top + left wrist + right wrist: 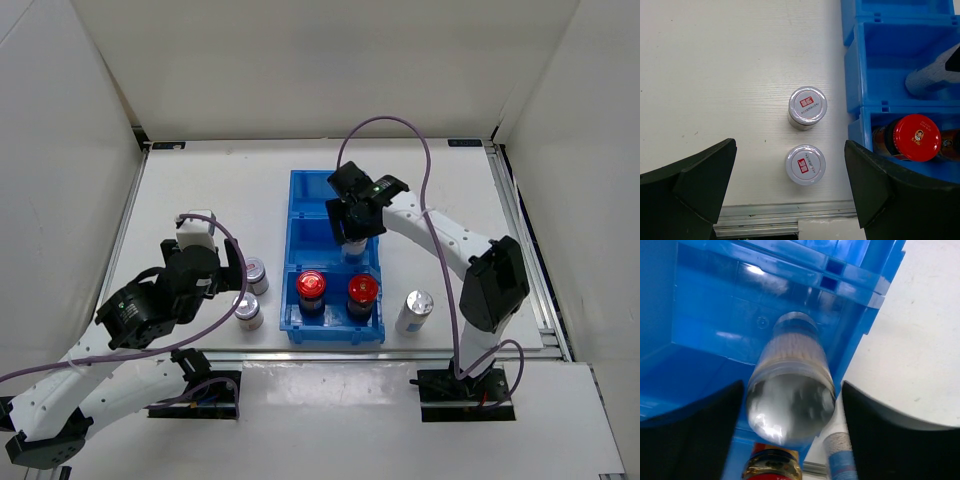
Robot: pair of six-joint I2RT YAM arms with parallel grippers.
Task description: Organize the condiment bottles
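Observation:
Two dark red-capped bottles stand in the near compartment of the blue bin. My right gripper is open, its fingers on either side of a pale silver-capped bottle standing in the middle compartment, with small gaps showing. The other tall silver-capped bottle stands on the table right of the bin. Two short silver-lidded bottles stand left of the bin. My left gripper is open above them, the nearer one between its fingers in view.
The bin's far compartment holds no bottle. The bin wall is just right of the short bottles. The table's metal front edge lies just below the near short bottle. White walls enclose the table.

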